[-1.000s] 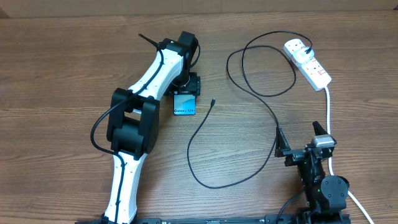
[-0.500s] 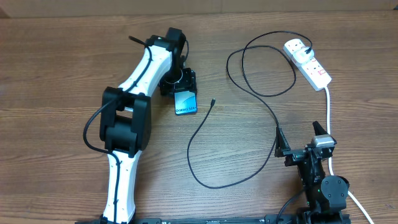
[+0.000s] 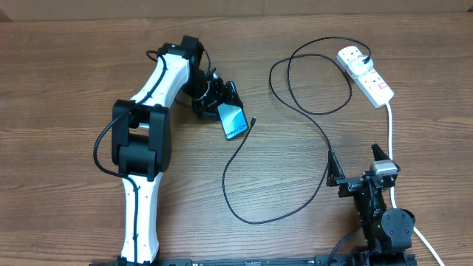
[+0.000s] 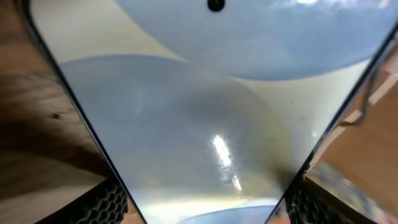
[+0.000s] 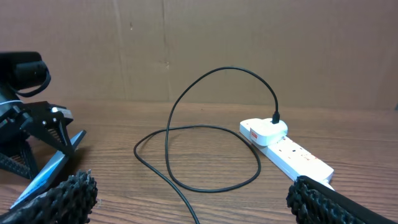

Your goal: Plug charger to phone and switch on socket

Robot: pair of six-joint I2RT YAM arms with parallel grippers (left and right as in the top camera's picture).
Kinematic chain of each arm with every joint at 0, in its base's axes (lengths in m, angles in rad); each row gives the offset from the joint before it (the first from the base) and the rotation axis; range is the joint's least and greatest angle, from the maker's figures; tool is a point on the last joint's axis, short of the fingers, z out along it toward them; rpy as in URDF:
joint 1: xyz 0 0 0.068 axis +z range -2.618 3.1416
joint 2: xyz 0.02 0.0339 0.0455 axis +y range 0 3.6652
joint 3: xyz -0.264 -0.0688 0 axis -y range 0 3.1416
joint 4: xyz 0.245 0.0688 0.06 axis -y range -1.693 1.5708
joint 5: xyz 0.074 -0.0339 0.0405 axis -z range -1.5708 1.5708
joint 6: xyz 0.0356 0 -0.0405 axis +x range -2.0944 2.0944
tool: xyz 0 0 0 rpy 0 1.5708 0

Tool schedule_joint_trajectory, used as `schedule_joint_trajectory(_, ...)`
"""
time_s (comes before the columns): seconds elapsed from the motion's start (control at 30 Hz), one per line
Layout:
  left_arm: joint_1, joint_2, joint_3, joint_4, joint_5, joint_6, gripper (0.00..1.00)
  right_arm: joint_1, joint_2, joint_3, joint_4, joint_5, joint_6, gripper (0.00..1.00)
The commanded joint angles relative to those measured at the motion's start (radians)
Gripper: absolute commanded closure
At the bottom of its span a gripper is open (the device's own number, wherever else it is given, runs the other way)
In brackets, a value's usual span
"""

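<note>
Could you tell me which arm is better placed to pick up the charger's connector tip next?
Right. The right gripper is open and free, while the left gripper grips the cyan-screened phone beside the thin black cable's tip.

I see a glossy-screened blue phone (image 3: 233,122), a smooth white plastic power strip (image 3: 367,74) and a matt wood-grain table (image 3: 59,89).

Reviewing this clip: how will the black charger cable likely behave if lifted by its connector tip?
The charger cable lies in loose loops, so it is probably floppy and will drape and trail. It looks thin, likely light. Its plug sits in the power strip, so a long pull may tug that.
</note>
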Motion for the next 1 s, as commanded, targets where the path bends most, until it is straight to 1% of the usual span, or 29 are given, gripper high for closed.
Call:
schedule_joint_trajectory(0.0, 0.026, 0.008, -0.005, -0.003, 0.166, -0.012, 0.29, -0.003, -0.005, -0.01, 0.005, -0.001, 0.003, 0.0)
schedule_joint_trajectory(0.13, 0.038, 0.008, -0.005, -0.004, 0.142, -0.012, 0.29, -0.003, -0.005, -0.01, 0.005, -0.001, 0.003, 0.0)
schedule_joint_trajectory(0.23, 0.038, 0.008, -0.005, -0.004, 0.088, -0.012, 0.29, -0.003, -0.005, -0.01, 0.005, -0.001, 0.003, 0.0)
schedule_joint_trajectory(0.63, -0.034, 0.008, -0.005, -0.019, -0.383, -0.013, 0.32, -0.003, -0.005, -0.01, 0.005, -0.001, 0.003, 0.0)
schedule_joint_trajectory(0.77, -0.078, 0.008, -0.005, -0.026, -0.539, -0.045, 0.31, -0.003, -0.005, -0.01, 0.005, -0.001, 0.003, 0.0)
schedule_joint_trajectory(0.97, -0.139, 0.008, -0.005, -0.032, -0.731, -0.085, 0.3, -0.003, -0.005, -0.01, 0.005, -0.001, 0.003, 0.0)
